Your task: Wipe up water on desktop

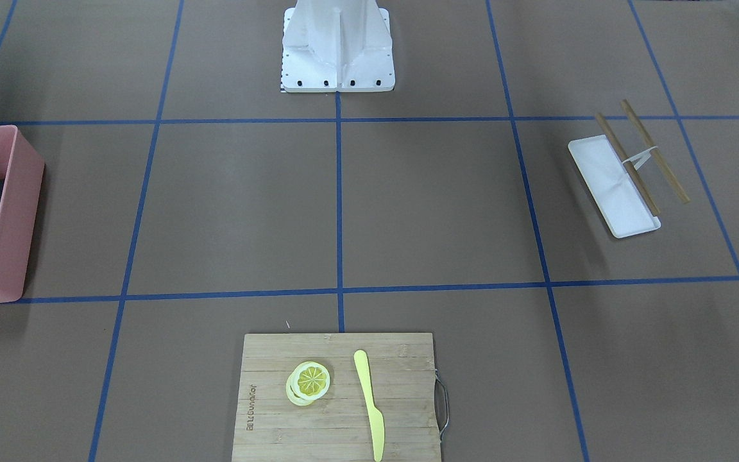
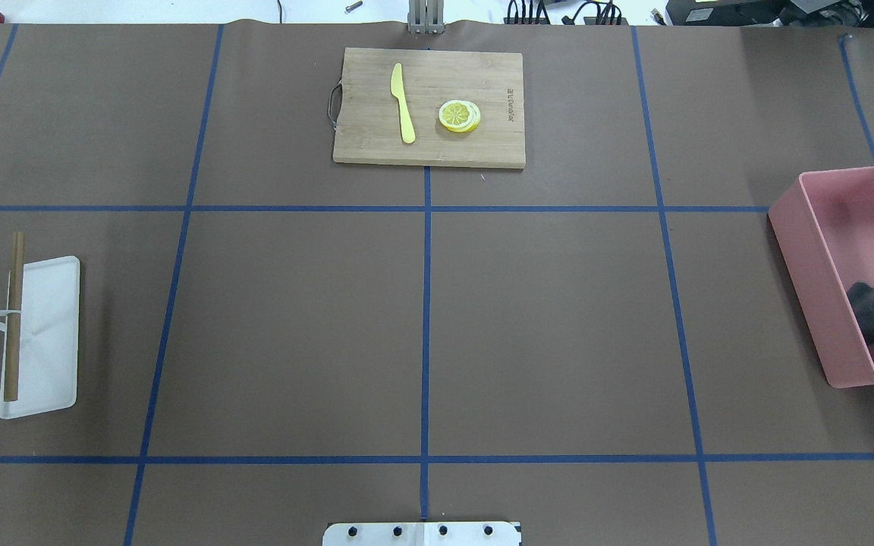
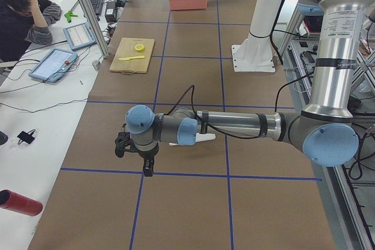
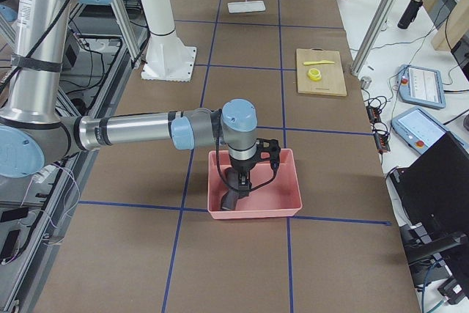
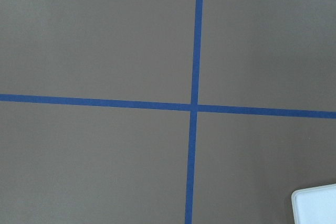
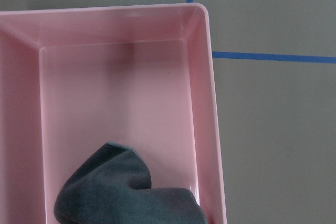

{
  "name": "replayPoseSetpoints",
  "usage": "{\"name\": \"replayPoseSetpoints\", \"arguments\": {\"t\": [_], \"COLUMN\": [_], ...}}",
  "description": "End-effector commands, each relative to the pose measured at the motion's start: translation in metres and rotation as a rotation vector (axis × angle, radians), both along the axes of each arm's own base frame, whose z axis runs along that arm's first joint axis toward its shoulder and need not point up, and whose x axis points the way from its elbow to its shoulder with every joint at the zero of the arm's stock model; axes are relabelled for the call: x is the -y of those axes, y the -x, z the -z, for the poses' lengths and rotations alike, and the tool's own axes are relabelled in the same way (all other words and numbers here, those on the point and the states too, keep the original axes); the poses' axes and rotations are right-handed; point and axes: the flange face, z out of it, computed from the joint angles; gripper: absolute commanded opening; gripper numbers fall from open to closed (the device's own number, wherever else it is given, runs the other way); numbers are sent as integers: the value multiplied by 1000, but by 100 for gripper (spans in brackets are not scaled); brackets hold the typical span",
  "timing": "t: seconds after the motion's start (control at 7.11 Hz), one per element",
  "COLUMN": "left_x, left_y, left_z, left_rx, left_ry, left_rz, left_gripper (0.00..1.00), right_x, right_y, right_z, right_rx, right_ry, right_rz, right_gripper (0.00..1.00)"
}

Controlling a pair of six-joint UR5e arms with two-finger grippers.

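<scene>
The dark grey cloth [image 6: 128,192], likely soft and limp, lies bunched in the pink plastic bin [image 6: 202,103] at the right end of the brown blue-taped worktop [image 2: 558,326], best pinched on a raised fold; the right pincer [image 4: 240,181] hangs over it, its opening impossible to tell.

Robotics lab. Brown worktop [image 2: 293,334] gridded with blue tape lines [image 2: 426,318]; grey jointed robot arm [image 3: 234,125] reaching over it; white pedestal [image 3: 258,33]; aluminium frame posts [image 3: 88,10]; teach pendants [image 4: 418,84], loose cables [image 3: 35,106] on side bench [image 3: 35,150]; seated person [image 3: 23,16] far left.
</scene>
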Motion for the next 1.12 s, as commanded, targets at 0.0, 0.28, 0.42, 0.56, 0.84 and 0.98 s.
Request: {"name": "replayPoseSetpoints", "arguments": {"t": [0.0, 0.28, 0.42, 0.56, 0.84, 0.98], "left_x": [0, 0, 0, 0, 0, 0], "left_y": [0, 0, 0, 0, 0, 0], "left_z": [0, -1, -1, -1, -2, -2], "left_rx": [0, 0, 2, 2, 2, 2], "left_ry": [-1, 2, 2, 2, 3, 2], "left_rz": [-1, 0, 0, 0, 0, -1], "left_gripper": [98, 98, 98, 98, 98, 98], "right_x": [0, 0, 0, 0, 0, 0], "right_y": [0, 0, 0, 1, 1, 1], "right_z": [0, 0, 0, 1, 0, 1], "right_rx": [0, 0, 3, 9, 9, 11], "right_ry": [0, 0, 0, 1, 2, 1], "right_rz": [0, 0, 1, 2, 2, 2], "right_gripper": [100, 100, 100, 100, 100, 100]}}
